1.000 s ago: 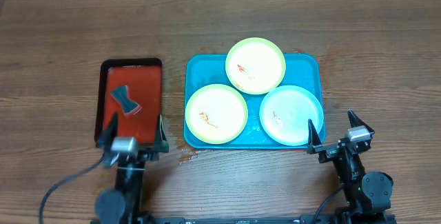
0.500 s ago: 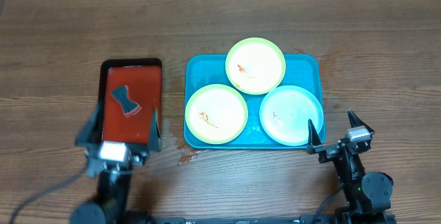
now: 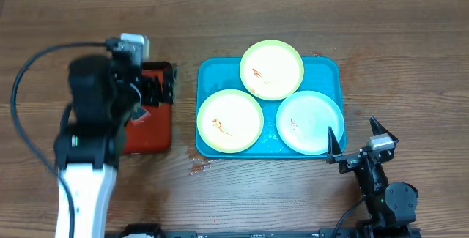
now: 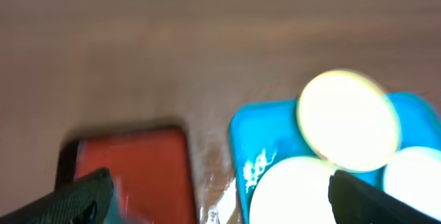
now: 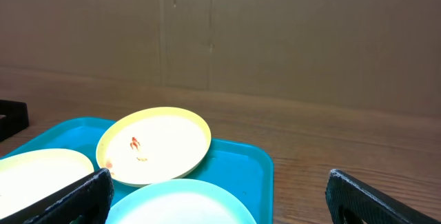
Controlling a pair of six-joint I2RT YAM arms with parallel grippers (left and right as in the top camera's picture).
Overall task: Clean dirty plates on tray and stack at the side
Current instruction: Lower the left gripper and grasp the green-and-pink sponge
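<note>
Overhead alone: smear (image 3: 293, 127) on blue-rimmed plate (image 3: 315, 113)

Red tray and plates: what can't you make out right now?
Overhead: the left arm covers most of the red tray; its contents are partly hidden.
Left wrist: motion blur; the plates glare white, smears unreadable.
Right wrist: the light blue plate is cut off by the bottom edge, its smear unseen.

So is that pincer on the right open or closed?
Open: the right pincer has its two fingers spread wide apart, gripping nothing.
</note>
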